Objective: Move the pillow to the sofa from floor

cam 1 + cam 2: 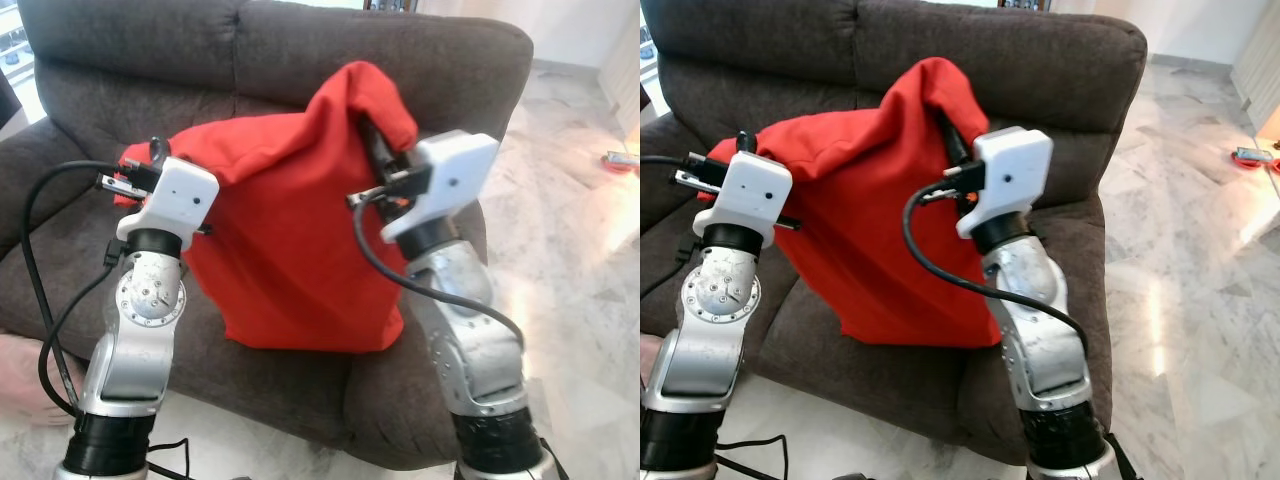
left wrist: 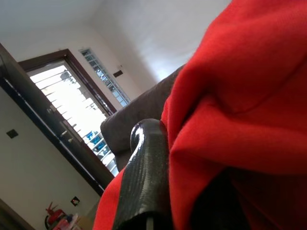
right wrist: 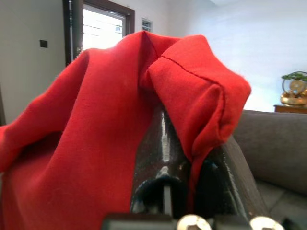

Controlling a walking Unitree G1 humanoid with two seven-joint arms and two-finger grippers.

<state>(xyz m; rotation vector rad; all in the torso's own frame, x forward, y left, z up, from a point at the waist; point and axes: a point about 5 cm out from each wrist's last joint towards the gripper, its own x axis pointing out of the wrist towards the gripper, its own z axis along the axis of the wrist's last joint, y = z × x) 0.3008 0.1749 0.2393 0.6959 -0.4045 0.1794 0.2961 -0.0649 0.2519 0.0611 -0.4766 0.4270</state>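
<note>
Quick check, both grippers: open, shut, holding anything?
Left gripper: shut on the red pillow, at its left corner.
Right gripper: shut on the pillow's raised top corner, above the sofa.

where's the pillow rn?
In the left eye view the red pillow hangs centre frame over the grey sofa seat, held between the left tool and right tool.

The floppy red fabric pillow (image 1: 290,230) covered the middle of the dark grey upholstered sofa (image 1: 420,60), hiding much of its seat and backrest. Red cloth swallowed the right gripper (image 3: 194,158) fingertips. A small red object (image 1: 622,160) on the marble floor (image 1: 570,250) was cut off and too small to identify.
</note>
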